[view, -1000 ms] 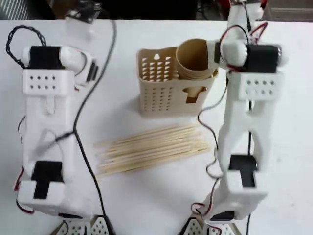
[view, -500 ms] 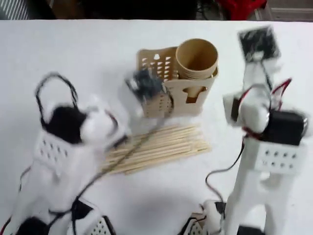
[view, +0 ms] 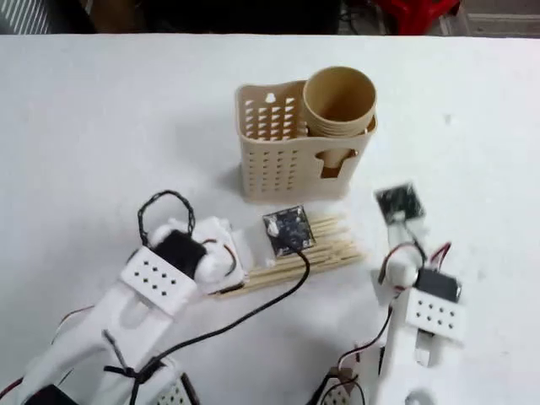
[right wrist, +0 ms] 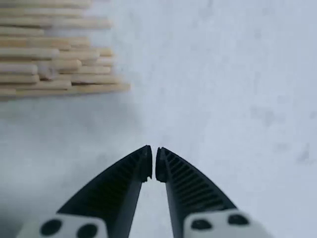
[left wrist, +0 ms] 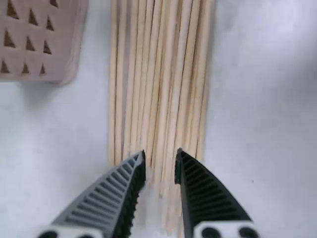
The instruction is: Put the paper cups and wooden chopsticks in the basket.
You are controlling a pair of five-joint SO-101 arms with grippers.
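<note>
Desk (view: 101, 101): white, carrying the basket and all else.
Left arm (view: 160, 278): stretched toward the basket, its wrist over the bundle's left end.
Right arm (view: 432, 308): on the near side of the basket, off beyond the cups' corner.
Basket (view: 278, 169): beige, perforated, upright.
Wooden chopsticks (left wrist: 158, 74): a flat bundle on the desk just beside the basket, on the arms' side, outside it.
Paper cups (view: 339, 99): nested stack standing inside the basket, at one end.
Left gripper (left wrist: 160, 161): narrow gap, tips straddling a few sticks near the bundle's end.
Right gripper (right wrist: 152, 163): tips almost touching, holding nothing, over bare desk near the stick ends.
</note>
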